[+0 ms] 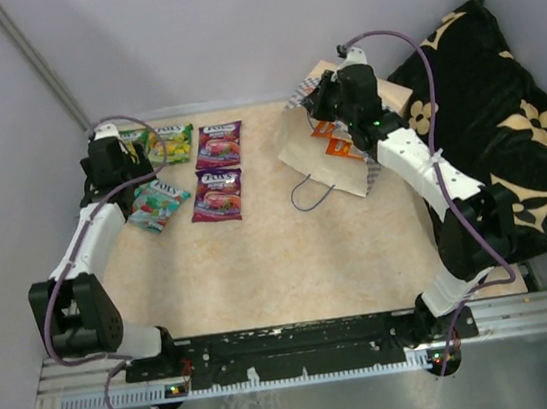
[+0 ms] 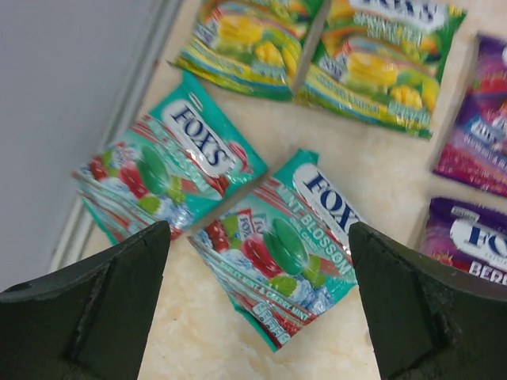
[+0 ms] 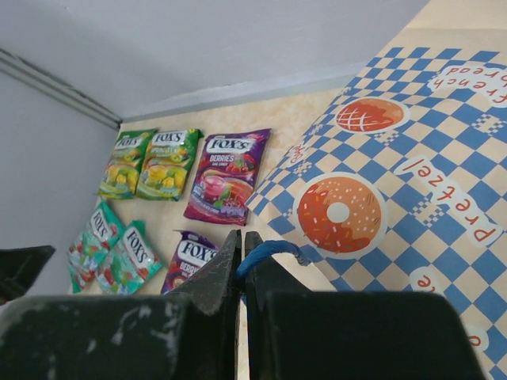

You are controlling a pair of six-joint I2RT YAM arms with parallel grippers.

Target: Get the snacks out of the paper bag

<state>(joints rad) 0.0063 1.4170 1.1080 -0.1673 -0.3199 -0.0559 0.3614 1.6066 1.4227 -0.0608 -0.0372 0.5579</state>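
Several FOX'S snacks lie flat on the table at the left: two green-yellow pouches [image 2: 372, 55], two teal ones [image 2: 277, 245] and two purple ones [image 1: 217, 144]. My left gripper [image 2: 257, 305] hovers open just above the teal pouches, holding nothing. The paper bag [image 3: 380, 158], cream with a blue-white checkered band, sits at the back right. Orange-red pouches [image 1: 331, 138] show at the bag under my right arm. My right gripper [image 3: 242, 245] is shut on the bag's blue cord handle [image 3: 273, 251]. The bag's other handle [image 1: 311, 196] lies loose on the table.
A black cloth with tan flowers [image 1: 506, 133] fills the right side beside the bag. Grey walls close in the back and left. A metal rail [image 1: 302, 347] with both arm bases runs along the near edge.
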